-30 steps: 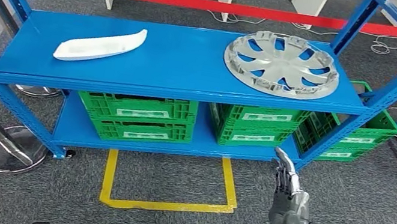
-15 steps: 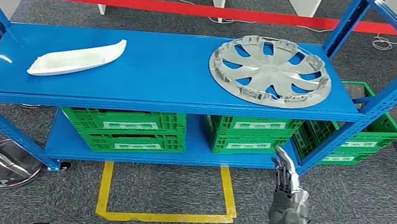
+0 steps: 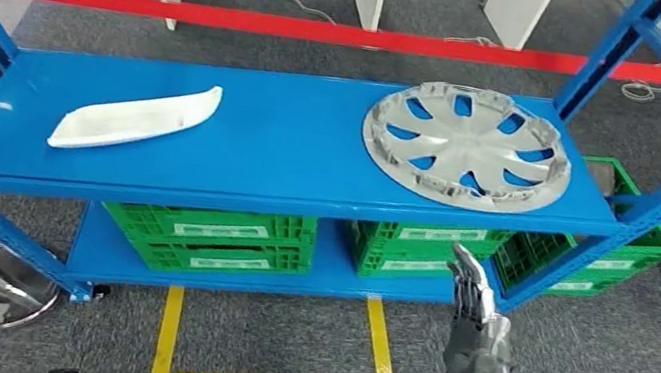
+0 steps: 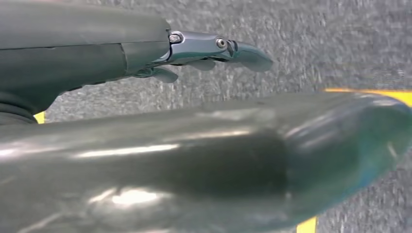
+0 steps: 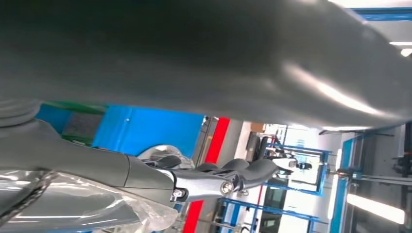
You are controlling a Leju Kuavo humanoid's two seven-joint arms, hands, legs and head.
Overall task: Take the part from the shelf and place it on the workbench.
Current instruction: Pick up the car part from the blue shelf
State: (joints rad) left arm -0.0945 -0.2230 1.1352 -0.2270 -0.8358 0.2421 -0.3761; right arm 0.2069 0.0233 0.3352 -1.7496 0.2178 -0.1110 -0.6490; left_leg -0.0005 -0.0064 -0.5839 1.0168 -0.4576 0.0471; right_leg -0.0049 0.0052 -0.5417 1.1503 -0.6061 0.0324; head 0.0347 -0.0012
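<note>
Right, my right hand is up, fingers straight, holding nothing. Wheel cover lies flat at the shelf's right end: light, stiff plastic, so I'd grip its rim.

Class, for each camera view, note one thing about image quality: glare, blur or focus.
Head view: sharp and evenly lit; the silver wheel cover and the white curved part read clearly on the blue metal shelf. Left wrist view: the left robot hand is a soft close-up with streaky highlights. Right wrist view: the right robot hand is blurred, with bright lights glaring behind.
</note>
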